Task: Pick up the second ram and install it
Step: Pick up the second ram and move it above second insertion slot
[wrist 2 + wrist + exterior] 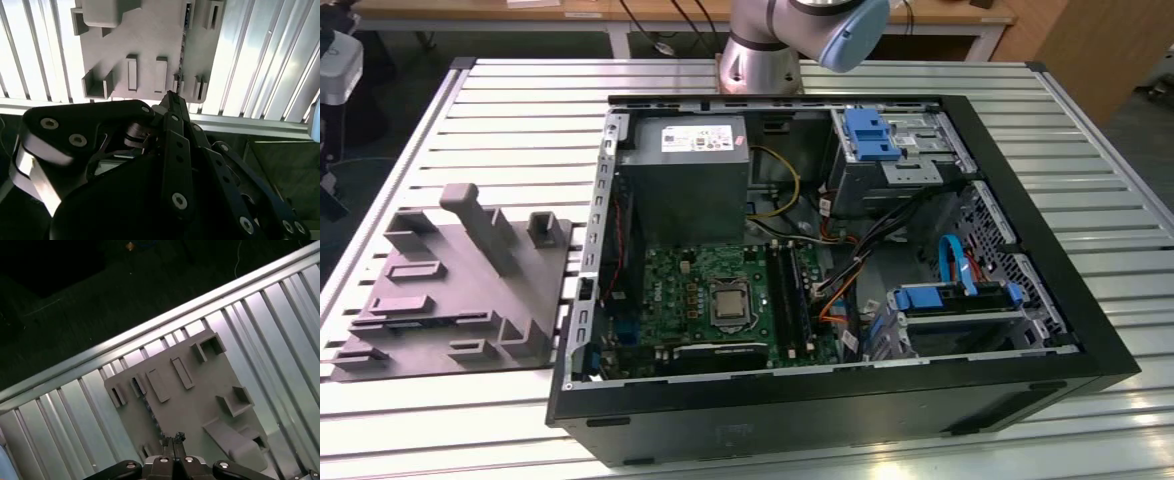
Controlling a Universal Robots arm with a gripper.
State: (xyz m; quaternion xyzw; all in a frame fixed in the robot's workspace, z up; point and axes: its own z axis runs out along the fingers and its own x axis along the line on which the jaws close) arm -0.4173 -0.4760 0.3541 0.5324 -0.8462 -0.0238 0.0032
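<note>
- Arm (774, 40): in the exterior view its grey base column stands at the far side of the open computer case (1067, 330). A blue-capped joint sits above the column, where the arm leaves the picture.
- Tool (175, 437): in both wrist views it points down at the slatted metal surface (280, 320) and hangs well above the grey fixture (200, 390). Its dark linkage bars run together toward the tips.
- Tool state: in the second wrist view the tool (171, 96) has its two fingers drawn narrow, tip against tip, with nothing held between them.
- Second ram (150, 410): it stands on its long edge in a narrow slot of the fixture, close to one of the fixture's edges. It appears as a thin dark line with a toothed outline.
- Second ram, second wrist view (182, 55): the board is seen edge-on between small upright posts, with a bluish tint at its far end. The tool tips line up with its near end but are apart from it.
- Fixture (440, 290): in the exterior view it lies flat on the surface (520, 130), just beside the case on the exterior view's left.
- Motherboard (707, 290): it is green and lies on the floor of the case, with long black slots beside the processor socket.
</note>
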